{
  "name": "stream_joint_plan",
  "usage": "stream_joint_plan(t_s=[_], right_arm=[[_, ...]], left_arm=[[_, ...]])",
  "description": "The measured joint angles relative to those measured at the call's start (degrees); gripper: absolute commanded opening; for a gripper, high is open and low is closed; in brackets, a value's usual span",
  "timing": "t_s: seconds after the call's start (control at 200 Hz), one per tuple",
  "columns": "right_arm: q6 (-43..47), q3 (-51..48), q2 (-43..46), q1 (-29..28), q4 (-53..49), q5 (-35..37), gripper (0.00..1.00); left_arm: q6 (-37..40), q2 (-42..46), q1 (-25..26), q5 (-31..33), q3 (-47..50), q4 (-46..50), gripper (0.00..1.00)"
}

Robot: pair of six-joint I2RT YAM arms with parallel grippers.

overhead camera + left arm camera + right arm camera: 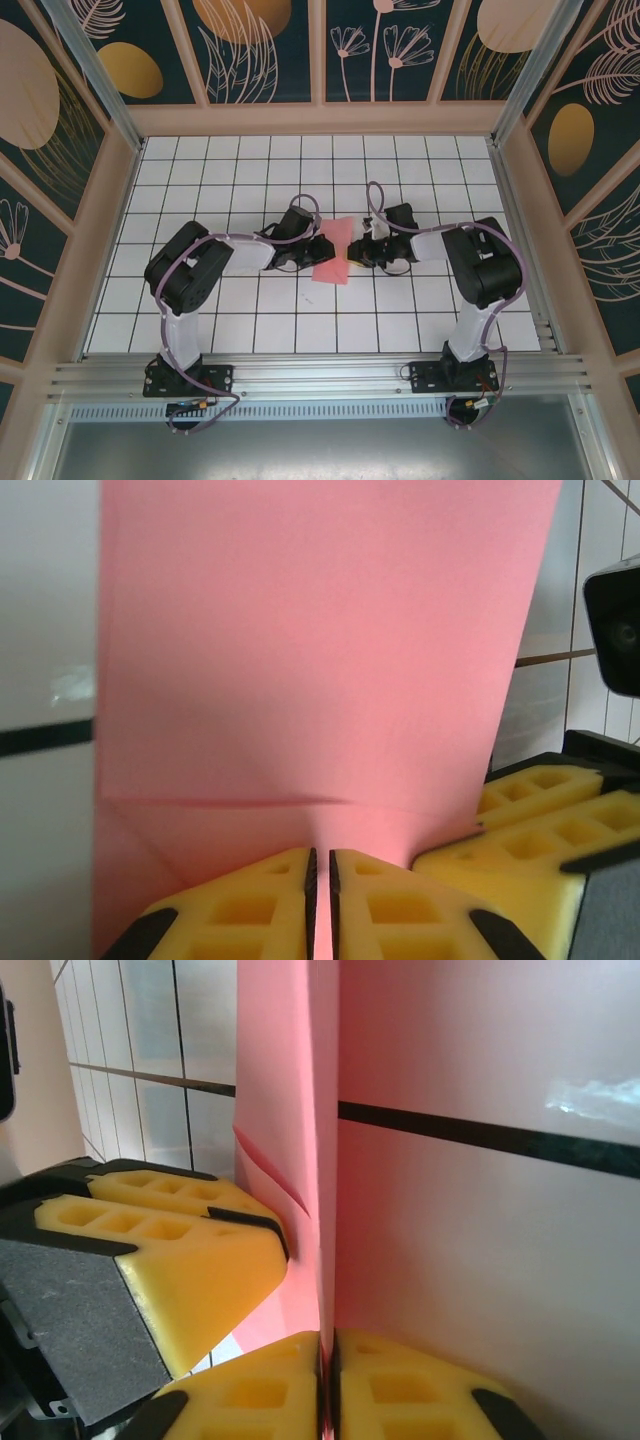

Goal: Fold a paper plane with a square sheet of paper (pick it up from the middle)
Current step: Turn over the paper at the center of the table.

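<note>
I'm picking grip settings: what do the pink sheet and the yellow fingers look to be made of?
The pink sheet: thin matte paper, likely; it holds sharp creases and casts no glare. The yellow fingers: probably moulded foam or soft plastic, matte, with recessed pockets and dark edge strips.

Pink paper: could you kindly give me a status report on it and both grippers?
Left gripper slightly open over the pink paper. Right gripper shut on it. Paper creased, held by the right gripper only. Nothing seen in the way; the grippers sit close together.
</note>
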State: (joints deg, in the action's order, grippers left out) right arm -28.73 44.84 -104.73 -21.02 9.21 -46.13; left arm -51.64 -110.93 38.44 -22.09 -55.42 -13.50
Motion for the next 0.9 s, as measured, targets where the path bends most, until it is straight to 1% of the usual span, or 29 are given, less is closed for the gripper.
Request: stream_joint_plan(t_s=[0.045, 0.085, 0.115, 0.225, 0.29, 0.37, 0.455, 0.52, 0.616, 0.661, 0.756, 0.821, 0.896], right_arm=[[-0.11, 0.02, 0.79, 0.0, -0.85, 0.55, 0.02], [0.28, 0.26, 1.84, 0.0, -2.05, 1.27, 0.01], [0.39, 0.63, 2.8, 0.0, -3.41, 1.9, 0.01], [2.45, 3.87, 6.91, -0.17, -10.01, 5.92, 0.0], [4.15, 7.37, 9.57, -1.01, -15.65, 10.95, 0.0], [6.54, 13.16, 12.7, -3.32, -23.67, 19.61, 0.0], [8.94, 20.59, 14.88, -7.26, -32.41, 29.99, 0.0], [10.1, 26.34, 15.13, -10.4, -38.86, 38.42, 0.0], [10.43, 34.12, 13.92, -14.91, -48.7, 52.61, 0.0], [10.21, 37.33, 12.46, -16.94, -53.27, 59.32, 0.0], [9.09, 41.46, 7.98, -20.46, -60.61, 69.79, 0.0], [7.78, 42.82, 3.74, -22.99, -64.87, 75.12, 0.0], [6.43, 44.11, -2.45, -26.18, -68.48, 78.84, 0.0]], left_arm=[[-0.52, 1.4, 0.0, 0.68, 1.29, 0.04, 0.18], [-0.85, 3.04, 0.0, 1.64, 2.25, 0.22, 0.22], [-1.22, 4.5, 0.0, 2.56, 2.93, 0.26, 0.24], [-1.88, 13.22, 0.0, 7.43, 6.1, 0.5, 0.23], [-2.16, 19.69, 0.0, 10.91, 8.13, 0.46, 0.23], [-2.29, 27.43, -0.02, 15.32, 10.82, 0.48, 0.23], [-2.32, 34.62, -0.07, 20.31, 14.29, 0.74, 0.23], [-2.51, 39.23, -0.07, 23.91, 17.2, 1.49, 0.22], [-3.17, 45.75, -0.39, 29.0, 21.81, 3.23, 0.22], [-3.5, 48.37, -0.66, 30.97, 23.65, 4.26, 0.21], [-4.26, 52.76, -1.33, 34.21, 26.47, 6.03, 0.21], [-4.63, 55.15, -1.6, 35.85, 27.69, 7.17, 0.2], [-4.85, 57.57, -1.7, 37.48, 28.52, 8.39, 0.2]])
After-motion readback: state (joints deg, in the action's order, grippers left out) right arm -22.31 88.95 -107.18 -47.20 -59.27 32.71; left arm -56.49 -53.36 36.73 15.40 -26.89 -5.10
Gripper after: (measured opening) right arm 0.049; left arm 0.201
